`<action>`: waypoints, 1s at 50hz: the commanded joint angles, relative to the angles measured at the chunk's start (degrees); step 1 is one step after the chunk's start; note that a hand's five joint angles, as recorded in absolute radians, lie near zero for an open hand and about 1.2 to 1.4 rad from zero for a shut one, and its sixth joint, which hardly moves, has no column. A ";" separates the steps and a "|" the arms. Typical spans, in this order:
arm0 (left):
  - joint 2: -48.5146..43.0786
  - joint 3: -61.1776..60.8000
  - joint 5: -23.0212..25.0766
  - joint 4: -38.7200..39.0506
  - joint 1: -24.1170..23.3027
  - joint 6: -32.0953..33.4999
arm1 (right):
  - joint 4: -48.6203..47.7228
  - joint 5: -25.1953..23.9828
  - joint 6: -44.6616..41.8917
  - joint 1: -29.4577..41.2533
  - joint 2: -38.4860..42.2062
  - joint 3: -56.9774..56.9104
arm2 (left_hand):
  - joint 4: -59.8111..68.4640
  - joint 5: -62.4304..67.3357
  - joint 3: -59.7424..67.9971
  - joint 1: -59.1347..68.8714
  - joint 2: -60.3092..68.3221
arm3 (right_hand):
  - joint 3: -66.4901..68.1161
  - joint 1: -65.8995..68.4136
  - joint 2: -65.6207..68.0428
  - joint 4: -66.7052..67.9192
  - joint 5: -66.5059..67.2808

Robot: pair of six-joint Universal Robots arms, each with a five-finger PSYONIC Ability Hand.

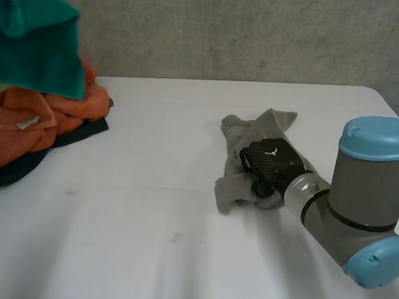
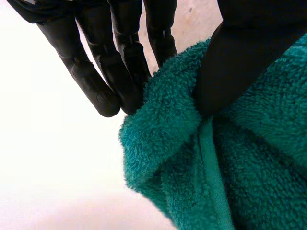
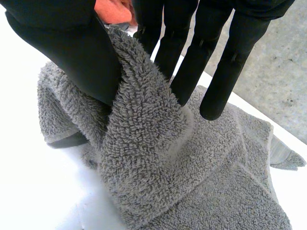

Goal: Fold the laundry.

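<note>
A green towel (image 1: 38, 43) hangs lifted above the laundry pile at the table's far left. In the left wrist view my left hand (image 2: 96, 72) pinches a fold of this green towel (image 2: 216, 167) between its thumb and fingers. A crumpled grey towel (image 1: 252, 162) lies right of the table's middle. My right hand (image 1: 268, 159) rests on its middle. Seen from the right wrist, that right hand (image 3: 62, 43) pinches a raised ridge of the grey towel (image 3: 144, 143) between thumb and straight fingers (image 3: 216, 62).
An orange cloth (image 1: 28, 122) is heaped on a dark cloth (image 1: 81, 132) at the left edge, under the hanging green towel. The white table (image 1: 149, 240) stretches bare in front. A grey concrete wall (image 1: 244, 32) stands behind. My right arm (image 1: 363, 196) comes in from the near right.
</note>
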 commanded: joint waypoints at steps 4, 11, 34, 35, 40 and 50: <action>-9.09 -4.04 3.78 -6.67 1.51 1.99 | 0.36 -0.58 0.00 0.55 -0.44 -0.09 | 0.99 5.66 1.51 5.44 2.03 | 11.99 15.72 12.22 11.33 13.69; -9.63 -10.02 6.78 -6.85 -0.34 2.26 | 0.98 -0.85 0.00 0.64 -1.31 -0.26 | -58.52 -53.85 -58.01 -54.08 -57.49 | 11.99 15.72 12.22 11.33 13.69; 9.79 -36.82 13.54 -6.85 -13.78 -5.21 | 12.84 -15.01 1.75 8.30 -2.98 -4.82 | -58.52 -53.85 -58.01 -54.08 -57.49 | -58.01 -54.28 -57.78 -58.67 -56.31; 10.93 -38.66 13.37 -7.02 -14.66 -5.56 | 13.46 -11.95 2.63 6.20 -3.07 -7.18 | -58.52 -53.85 -58.01 -54.08 -57.49 | -58.01 -54.28 -57.78 -58.67 -56.31; 15.41 -43.76 12.84 -7.29 -17.21 -6.00 | 19.33 -7.26 4.57 -0.84 -3.95 -13.79 | -58.52 -53.85 -58.01 -54.08 -57.49 | -58.01 -54.28 -57.78 -58.67 -56.31; 20.69 -52.64 12.66 -14.31 -24.77 -7.94 | 34.02 -10.60 -7.98 -7.80 -0.35 -20.30 | -58.52 -53.85 -58.01 -54.08 -57.49 | -56.66 -52.94 -56.43 -57.32 -54.96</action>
